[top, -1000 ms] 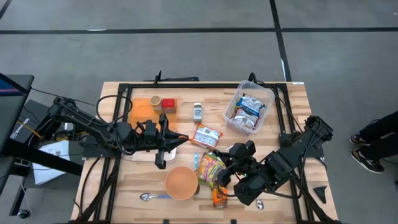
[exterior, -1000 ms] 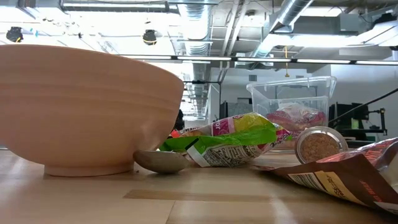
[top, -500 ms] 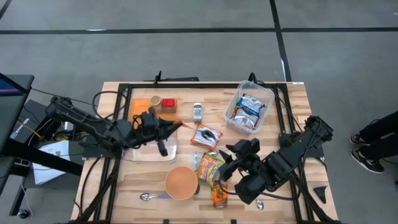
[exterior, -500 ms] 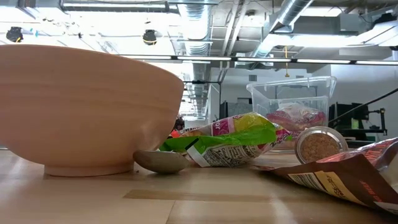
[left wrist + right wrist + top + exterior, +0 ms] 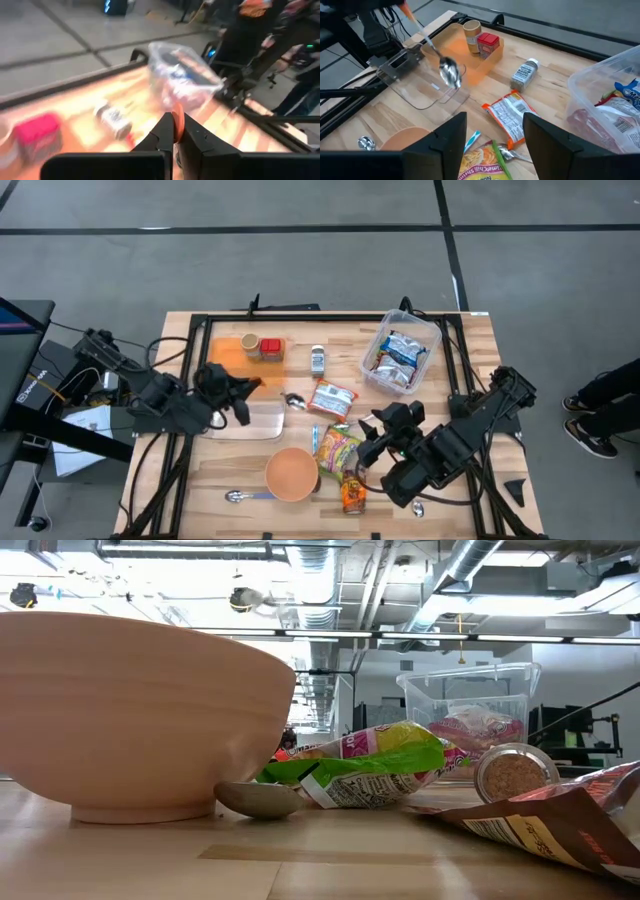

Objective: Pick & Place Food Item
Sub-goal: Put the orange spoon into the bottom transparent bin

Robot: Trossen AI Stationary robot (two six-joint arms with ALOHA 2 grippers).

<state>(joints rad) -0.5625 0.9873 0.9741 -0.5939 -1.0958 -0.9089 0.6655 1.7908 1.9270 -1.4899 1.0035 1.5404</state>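
Observation:
My left gripper is at the table's left, over a clear flat tray, shut on a spoon with an orange handle. The spoon's metal bowl hangs in the air beyond the fingers. My right gripper stands open above the food bags: a red-and-white snack packet, a green-and-yellow bag and an orange bag, all lying flat on the table. It touches none of them. Neither gripper shows in the low view. My left gripper pinches the spoon's orange handle between its two fingers near its free end. The fingers come nearly level from the table's left. The spoon is lifted clear and slants down away from the fingers, bowl end lowest, above the clear tray.
A clear tub with packets stands at the back right. A spice jar lies beside it. An orange board holds a cup and a red tin. A wooden bowl and a second spoon are near the front edge.
My left gripper has drawn back toward the table's left edge and stayed nearly level, rolling as it went. The spoon has gone with it, and its bowl now hangs over the clear tray's right edge.

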